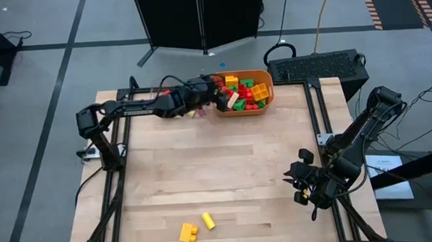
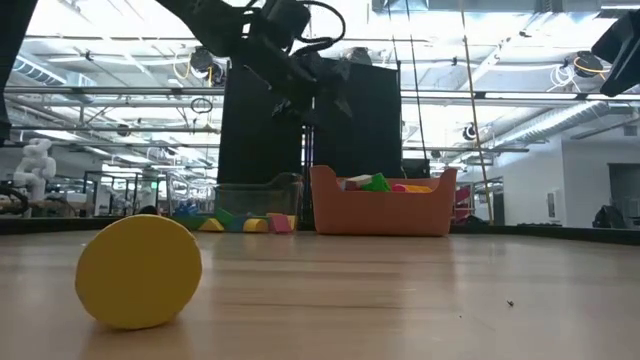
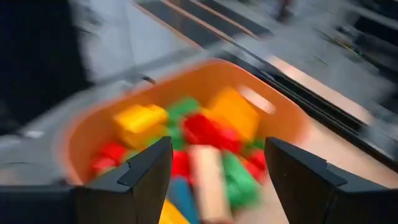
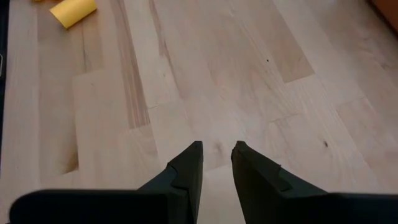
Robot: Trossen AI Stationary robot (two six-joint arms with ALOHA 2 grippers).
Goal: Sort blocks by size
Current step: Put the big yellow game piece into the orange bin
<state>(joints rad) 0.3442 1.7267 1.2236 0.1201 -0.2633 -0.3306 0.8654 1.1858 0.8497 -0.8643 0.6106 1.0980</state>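
An orange tub [image 1: 254, 104] at the table's far edge holds many red, yellow and green blocks [image 1: 244, 89]. My left gripper [image 3: 214, 146] hangs open above the tub's left end, with nothing between its fingers; the blocks [image 3: 211, 134] lie below it. Two yellow blocks [image 1: 188, 232] [image 1: 208, 220] lie flat on the table near its front edge. The rounder one fills the near left of the low view [image 2: 138, 270]. My right gripper [image 4: 217, 146] waits above bare wood at the table's right side, its fingers a narrow gap apart and holding nothing.
More blocks [image 2: 240, 222] lie in a clear plastic bin just left of the tub, under my left arm [image 1: 147, 104]. A black box [image 1: 321, 66] stands beyond the far right corner. Bare wood [image 1: 219, 173] fills the middle of the table.
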